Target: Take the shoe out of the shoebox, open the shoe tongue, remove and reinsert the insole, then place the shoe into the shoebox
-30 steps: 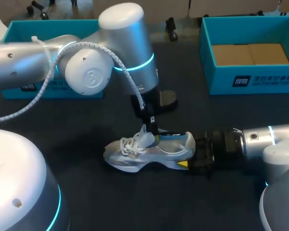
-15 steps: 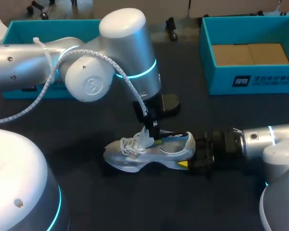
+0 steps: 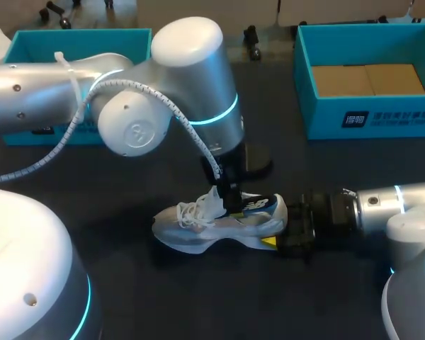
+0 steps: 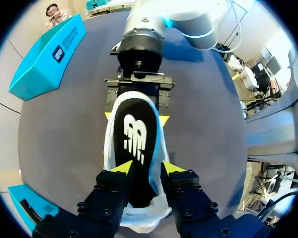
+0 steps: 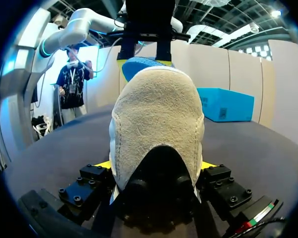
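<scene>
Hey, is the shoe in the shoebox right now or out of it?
Out. The shoe sits upright on the dark table, apart from the right-hand shoebox, its heel in the right gripper.

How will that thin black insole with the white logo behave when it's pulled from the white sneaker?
The thin black insole looks sheet-like, so it probably flops past the left gripper. Likely light too. The white sneaker, heel-clamped by the right gripper, should stay put.
</scene>
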Motion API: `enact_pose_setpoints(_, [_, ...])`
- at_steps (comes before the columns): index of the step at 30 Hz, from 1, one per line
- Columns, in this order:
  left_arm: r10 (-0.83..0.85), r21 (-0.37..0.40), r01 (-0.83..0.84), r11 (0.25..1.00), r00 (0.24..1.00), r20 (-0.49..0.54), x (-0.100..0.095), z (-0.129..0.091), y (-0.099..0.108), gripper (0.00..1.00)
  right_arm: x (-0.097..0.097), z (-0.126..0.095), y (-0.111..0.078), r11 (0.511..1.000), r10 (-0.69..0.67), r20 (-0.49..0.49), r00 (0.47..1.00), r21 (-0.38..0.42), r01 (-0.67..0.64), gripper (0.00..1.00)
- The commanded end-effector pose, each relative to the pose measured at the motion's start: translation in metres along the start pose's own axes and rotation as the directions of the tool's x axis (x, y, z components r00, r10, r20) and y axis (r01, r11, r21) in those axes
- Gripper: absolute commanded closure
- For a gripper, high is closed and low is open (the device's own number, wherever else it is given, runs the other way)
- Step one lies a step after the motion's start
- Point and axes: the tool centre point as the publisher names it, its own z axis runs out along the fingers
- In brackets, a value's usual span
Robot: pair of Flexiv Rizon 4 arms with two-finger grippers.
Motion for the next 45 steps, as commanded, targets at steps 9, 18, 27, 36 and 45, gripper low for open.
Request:
enact_pose_setpoints(9, [0.022,0.019,-0.024,1.000,0.996,0.092,0.018,-0.005,-0.003,0.65,0.001,0.000,0.001,1.000,0.001,0.000,1.000,0.006,-0.001,1.00])
enact_pose_setpoints(18, [-0.001,0.036,-0.006,0.999,0.983,0.185,0.021,0.005,-0.014,0.66,0.001,0.000,0.001,1.000,0.001,0.000,1.000,0.006,-0.001,1.00])
enact_pose_setpoints(27, [-0.032,0.060,0.015,0.998,0.955,0.294,0.022,0.008,-0.020,0.76,0.001,0.000,0.001,1.000,0.001,0.000,1.000,0.006,-0.001,1.00])
enact_pose_setpoints(36, [-0.065,0.071,0.040,0.997,0.918,0.391,0.019,0.014,-0.027,0.89,0.001,0.000,0.001,1.000,0.001,0.000,1.000,0.006,-0.001,1.00])
enact_pose_setpoints(45, [-0.096,0.103,0.057,0.993,0.901,0.423,0.015,0.007,-0.031,1.00,0.001,0.000,0.001,1.000,0.001,0.000,1.000,0.006,-0.001,1.00])
